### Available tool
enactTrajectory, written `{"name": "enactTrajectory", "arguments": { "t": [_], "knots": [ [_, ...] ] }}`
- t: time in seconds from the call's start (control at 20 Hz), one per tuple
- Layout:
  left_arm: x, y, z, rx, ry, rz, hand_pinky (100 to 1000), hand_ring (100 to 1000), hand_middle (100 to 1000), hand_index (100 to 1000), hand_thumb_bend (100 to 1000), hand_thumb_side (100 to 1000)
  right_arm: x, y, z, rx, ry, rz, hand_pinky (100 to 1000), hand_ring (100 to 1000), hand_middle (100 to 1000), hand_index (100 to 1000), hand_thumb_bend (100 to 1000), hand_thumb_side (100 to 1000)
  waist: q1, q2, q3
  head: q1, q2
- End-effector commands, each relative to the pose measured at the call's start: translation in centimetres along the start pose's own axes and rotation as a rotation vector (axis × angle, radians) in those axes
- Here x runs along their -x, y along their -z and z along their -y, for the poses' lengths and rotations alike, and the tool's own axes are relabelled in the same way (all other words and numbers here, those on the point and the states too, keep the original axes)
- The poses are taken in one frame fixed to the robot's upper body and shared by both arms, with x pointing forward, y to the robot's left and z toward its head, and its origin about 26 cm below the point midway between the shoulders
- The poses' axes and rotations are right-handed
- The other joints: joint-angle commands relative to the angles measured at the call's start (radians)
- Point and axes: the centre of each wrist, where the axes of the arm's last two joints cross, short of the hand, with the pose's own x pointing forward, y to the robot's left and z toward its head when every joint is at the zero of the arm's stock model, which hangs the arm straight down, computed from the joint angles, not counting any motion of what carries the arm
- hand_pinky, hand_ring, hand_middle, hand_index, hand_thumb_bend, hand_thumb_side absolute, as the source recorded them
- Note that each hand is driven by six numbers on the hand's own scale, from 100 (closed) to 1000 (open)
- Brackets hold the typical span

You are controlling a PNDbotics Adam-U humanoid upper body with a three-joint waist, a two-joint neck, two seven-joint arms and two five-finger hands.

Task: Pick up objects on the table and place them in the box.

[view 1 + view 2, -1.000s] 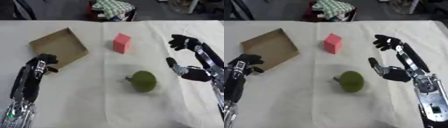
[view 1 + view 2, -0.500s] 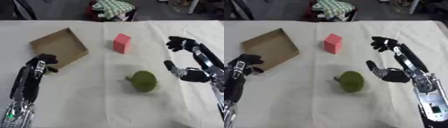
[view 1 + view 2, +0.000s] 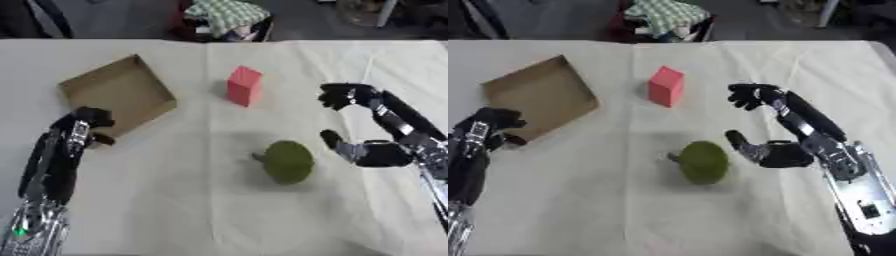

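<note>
A round green fruit-like object [image 3: 703, 162] lies on the white cloth near the middle. My right hand [image 3: 773, 150] is open just to its right, thumb low beside it and fingers spread higher up; it does not touch the object. A red block [image 3: 244, 86] stands upright further back. The shallow cardboard box [image 3: 115, 92] sits at the back left, open side up. My left hand [image 3: 83, 123] rests at the box's near corner with its fingers curled and nothing in them.
A white cloth [image 3: 175, 200] covers the table. Beyond the far edge a chair holds a green checked cloth [image 3: 224, 11]. Bare cloth stretches across the front of the table.
My right hand has slid left toward the green object, narrowing the gap. The left hand, box and red block have stayed put.
</note>
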Motion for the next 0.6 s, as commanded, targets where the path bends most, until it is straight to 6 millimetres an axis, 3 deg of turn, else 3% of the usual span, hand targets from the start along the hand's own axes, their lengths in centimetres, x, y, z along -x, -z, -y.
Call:
{"name": "enactTrajectory", "arguments": {
  "t": [0.05, 0.6],
  "knots": [
    [-0.5, 0.2, -0.3, 0.01, 0.02, 0.02, 544, 689, 646, 637, 100, 767, 0.4, 0.2, 0.6, -0.047, -0.013, 0.007, 709, 750, 756, 935, 237, 520, 0.001, -0.014, 0.002, -0.004, -0.002],
    [-0.6, 0.2, -0.2, 0.018, 0.02, 0.022, 544, 690, 646, 637, 100, 767, 1.8, 1.3, -1.0, -0.181, 0.011, 0.006, 709, 752, 759, 934, 233, 539, 0.003, -0.014, 0.007, -0.01, -0.005]
  ]
}}
